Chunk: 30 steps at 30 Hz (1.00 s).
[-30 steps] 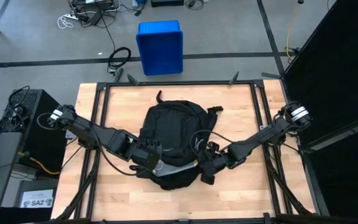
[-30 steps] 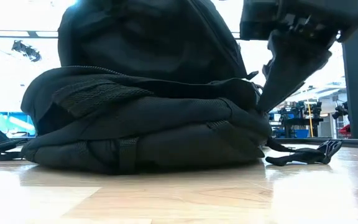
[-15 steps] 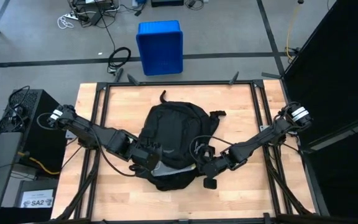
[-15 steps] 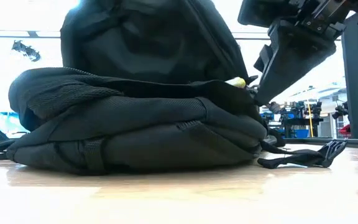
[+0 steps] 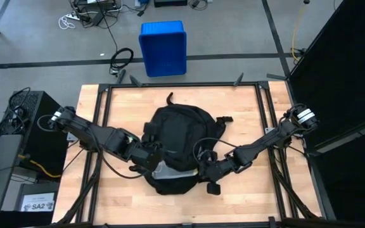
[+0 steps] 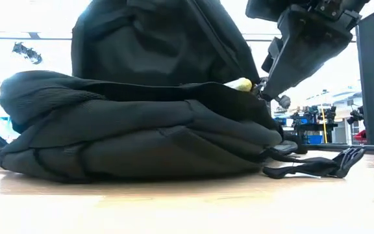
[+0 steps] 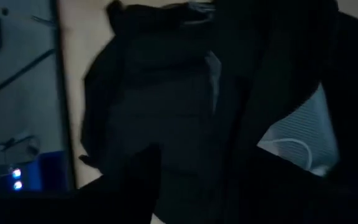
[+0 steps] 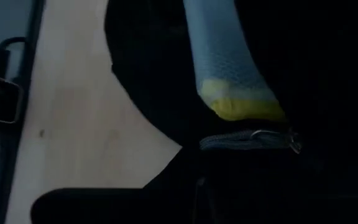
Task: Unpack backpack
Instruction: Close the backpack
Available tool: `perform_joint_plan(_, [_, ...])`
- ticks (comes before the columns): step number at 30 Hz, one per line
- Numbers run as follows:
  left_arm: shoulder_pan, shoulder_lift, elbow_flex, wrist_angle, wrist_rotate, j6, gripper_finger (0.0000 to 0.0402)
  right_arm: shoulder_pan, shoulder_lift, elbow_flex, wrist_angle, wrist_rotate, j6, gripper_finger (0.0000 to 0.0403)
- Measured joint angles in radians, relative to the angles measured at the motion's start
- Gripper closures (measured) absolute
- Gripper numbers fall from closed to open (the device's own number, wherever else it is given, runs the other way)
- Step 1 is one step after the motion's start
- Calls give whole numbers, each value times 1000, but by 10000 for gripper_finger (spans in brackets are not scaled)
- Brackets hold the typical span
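The black backpack (image 5: 179,136) lies in the middle of the wooden table, its opening toward the near edge. A pale lining (image 5: 163,170) shows inside it. A light blue mesh item (image 8: 222,56) with a yellow end (image 6: 239,84) peeks out of the opening. My left gripper (image 5: 147,159) is at the backpack's near left side, over the opening. My right gripper (image 5: 203,166) is shut at the opening's right end (image 6: 265,91), beside the yellow end. My right gripper is shut on the backpack's opening edge by the zipper (image 8: 247,140), next to the yellow end. It slants down onto that edge from the table's right side. The fingers themselves hide the exact spot. The backpack's bottom rests on the table.
A loose black strap with a buckle (image 6: 317,162) trails on the table right of the backpack. Another buckle (image 5: 224,118) lies at its far right. Black frame rails (image 5: 103,126) run along the table's sides. A blue bin (image 5: 163,47) stands on the floor beyond the far edge.
The backpack's opening has parted at its right end under my right gripper, and the yellow end has come into view there. The raised flap on the backpack's left side has slumped, and the lower body has shifted a little toward the table's left edge.
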Motion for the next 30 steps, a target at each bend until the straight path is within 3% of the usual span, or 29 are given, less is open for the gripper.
perform_joint_plan(6, [-39, 0, 54, 9, -2, 5, 159, -1, 0, 0, 106, -75, -7, 403])
perform_joint_plan(16, [-184, 7, 46, 236, -2, 129, 156, -18, 0, 0, 262, -124, -16, 403])
perform_joint_plan(22, [-262, 49, -87, 473, -7, 152, 156, -46, 0, 0, 304, -127, -16, 403])
perform_joint_plan(30, [-250, 178, -294, 902, -173, 154, 156, -65, 0, 0, 364, -176, -16, 403])
